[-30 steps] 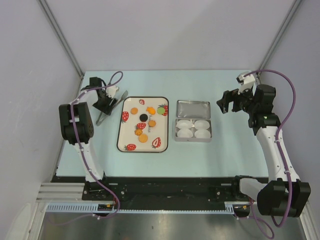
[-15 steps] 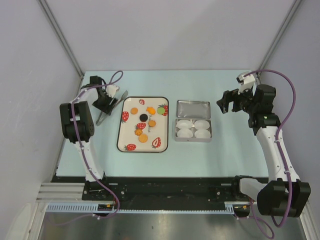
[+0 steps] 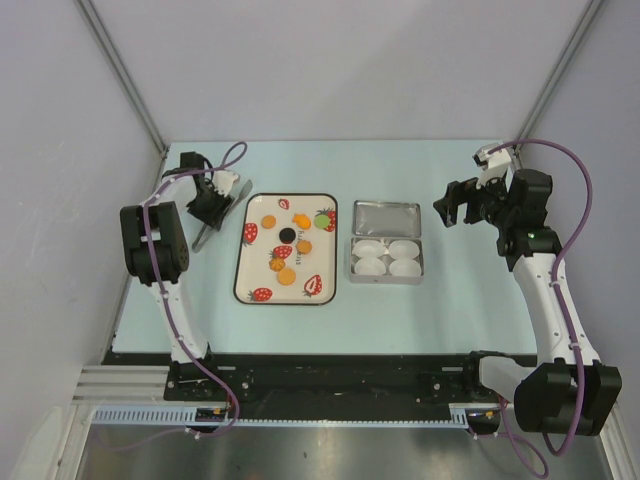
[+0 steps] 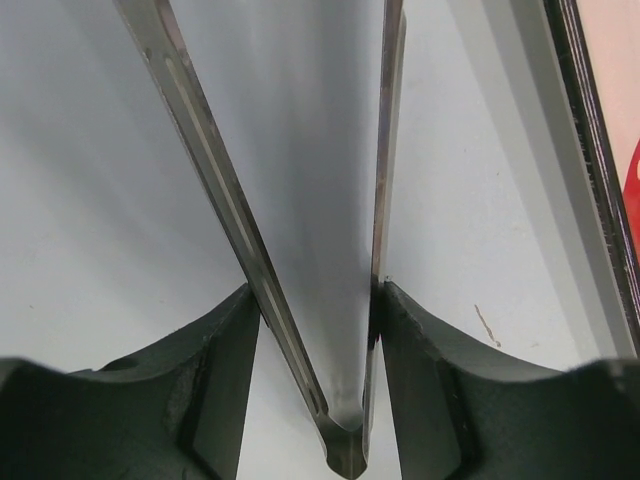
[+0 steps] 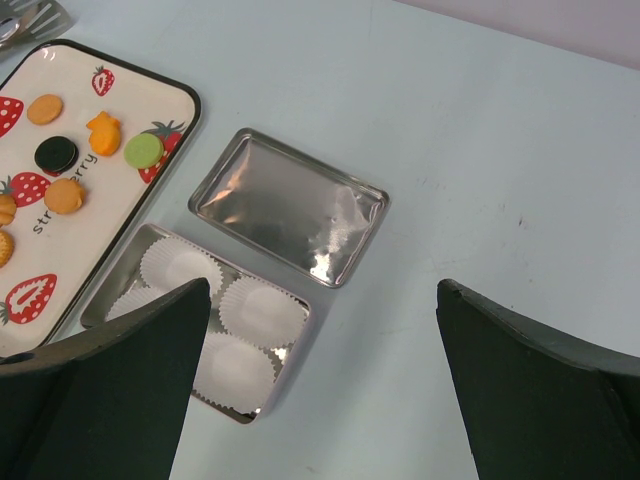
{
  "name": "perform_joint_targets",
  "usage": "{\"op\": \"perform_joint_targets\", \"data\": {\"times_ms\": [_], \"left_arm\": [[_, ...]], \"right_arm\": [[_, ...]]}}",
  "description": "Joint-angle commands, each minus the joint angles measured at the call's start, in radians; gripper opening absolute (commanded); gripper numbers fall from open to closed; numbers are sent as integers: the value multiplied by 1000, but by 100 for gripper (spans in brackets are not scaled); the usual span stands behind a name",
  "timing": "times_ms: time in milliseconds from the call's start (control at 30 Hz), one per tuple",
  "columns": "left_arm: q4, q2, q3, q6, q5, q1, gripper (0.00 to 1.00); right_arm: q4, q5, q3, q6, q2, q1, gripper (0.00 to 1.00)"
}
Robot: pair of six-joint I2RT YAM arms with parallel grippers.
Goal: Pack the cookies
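Your top external camera sits high above and behind the arm bases. It looks down and forward over the whole pale blue table (image 3: 450,300) to its far edge.

Your left wrist camera is very close to the surface by the far left corner. It sights along its own dark fingers (image 4: 200,380) at the thin metal tongs (image 4: 218,190). The black rim of the white strawberry-printed rectangular tray (image 4: 590,150) crosses its right side.

Your right wrist camera rides higher, angled down toward the table's middle at the flat silver lid (image 5: 285,205) and the open silver rectangular tin (image 5: 120,276).

All three views share the tray. The top and right wrist views share the tin and lid.
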Motion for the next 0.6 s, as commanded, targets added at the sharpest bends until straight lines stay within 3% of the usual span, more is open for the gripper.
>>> {"op": "perform_joint_targets", "data": {"times_ms": [0,300,567], "left_arm": [[-56,14,-19,7,45,3,54],[-53,-92,-32,-91,210,3,52],[-10,-169,-42,-171,261,3,50]], "right_arm": [[17,4,0,-14,-27,5,100],[18,4,0,-14,-24,5,100],[18,3,1,-14,-21,5,100]]}}
